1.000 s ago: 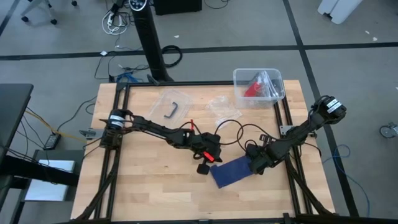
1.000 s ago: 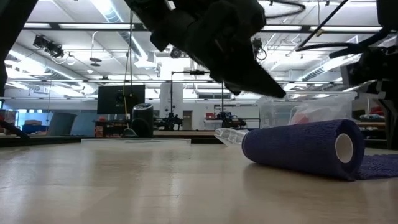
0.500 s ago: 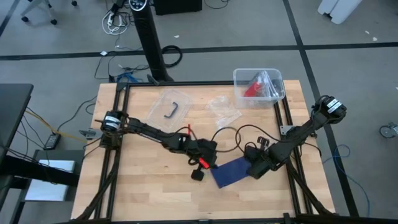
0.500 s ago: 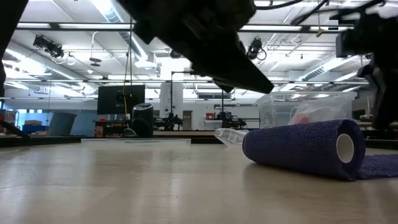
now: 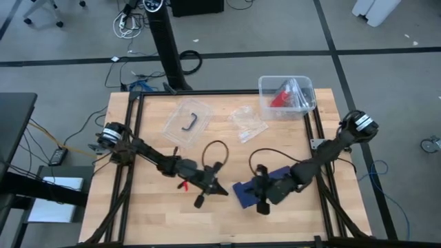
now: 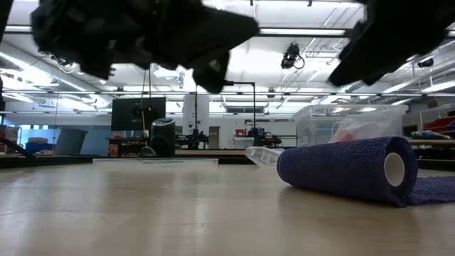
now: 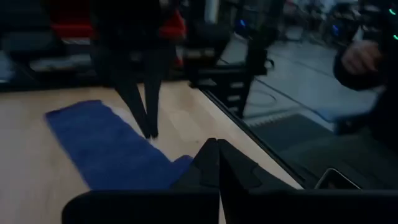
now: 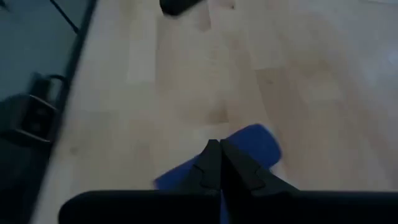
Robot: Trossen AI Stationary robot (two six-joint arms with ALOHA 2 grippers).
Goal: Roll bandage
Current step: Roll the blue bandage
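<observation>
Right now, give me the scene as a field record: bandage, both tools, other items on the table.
bandage: dark navy-blue fabric bandage, partly rolled, flat tail on the wooden table
left tool: left tool, shut, holding nothing, beside the bandage's left end
right tool: right tool, shut, holding nothing, over the bandage
bin: clear plastic bin at the table's far right corner, red item inside
bag and lid: one clear plastic bag, and a flat clear plastic lid with a dark item on it

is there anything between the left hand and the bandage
Nothing visible. In the high view the left hand, shut, sits just beside the rolled end of the bandage, with only bare table between them. The right hand, also shut, is over the bandage itself, not in that gap.
</observation>
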